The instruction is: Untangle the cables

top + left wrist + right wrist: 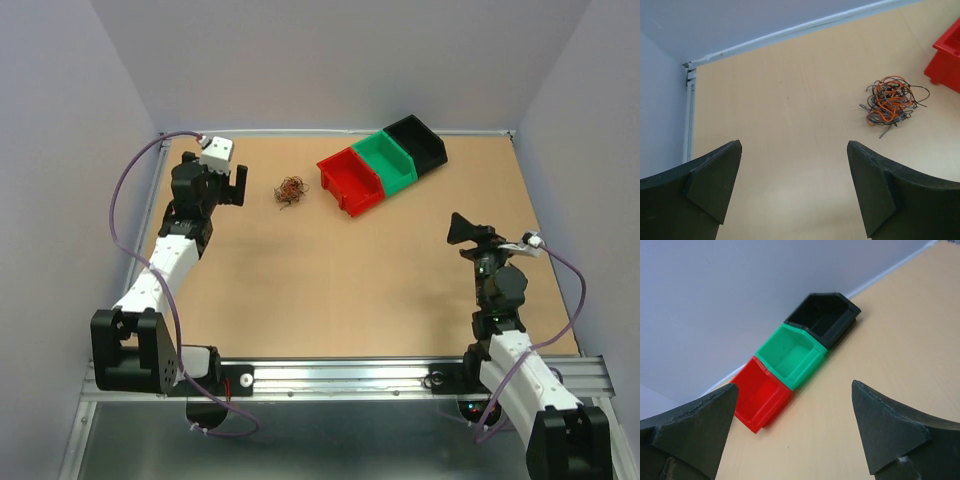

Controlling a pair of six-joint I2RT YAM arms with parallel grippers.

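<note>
The cables (290,189) are a small clump of thin orange, black and dark wires lying on the tan table, just left of the red bin. In the left wrist view the clump (891,101) lies ahead and to the right of my fingers. My left gripper (234,186) is open and empty, a short way left of the clump, its jaws wide apart over bare table (795,150). My right gripper (464,231) is open and empty at the right middle of the table, far from the clump, facing the bins (794,388).
A red bin (350,181), a green bin (386,161) and a black bin (416,140) stand in a diagonal row at the back right, all empty in the right wrist view (760,395). The red bin's corner (947,55) is close to the clump. Walls enclose the table.
</note>
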